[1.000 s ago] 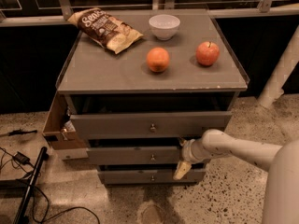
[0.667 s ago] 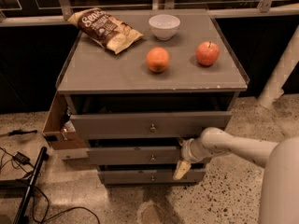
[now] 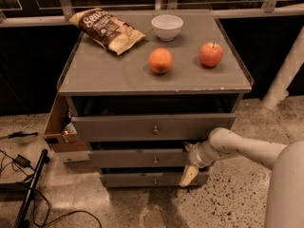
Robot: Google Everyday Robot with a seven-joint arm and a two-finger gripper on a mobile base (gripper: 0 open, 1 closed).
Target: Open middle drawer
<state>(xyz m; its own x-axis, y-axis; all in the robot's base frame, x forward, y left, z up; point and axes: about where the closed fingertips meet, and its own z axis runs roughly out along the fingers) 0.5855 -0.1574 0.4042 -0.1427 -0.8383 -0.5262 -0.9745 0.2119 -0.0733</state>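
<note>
The gripper (image 3: 188,161) is sitting lower right of centre, jaws standing wide, one above & one below the rt end of the middle drawer (image 3: 137,158). Vs a sec ago almost nothing is shifting: the arm is edging slightly right and the drawer front is sitting in the same spot, centre-low in frame, knob (image 3: 155,160) untouched. Prob. the pull isn't biting yet, so the drawer is still needing to come fwd.

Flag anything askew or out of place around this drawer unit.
A cardboard box leans tilted left of the cabinet. The top drawer juts out. The gripper is at the right end of the middle drawer, away from its knob.
</note>
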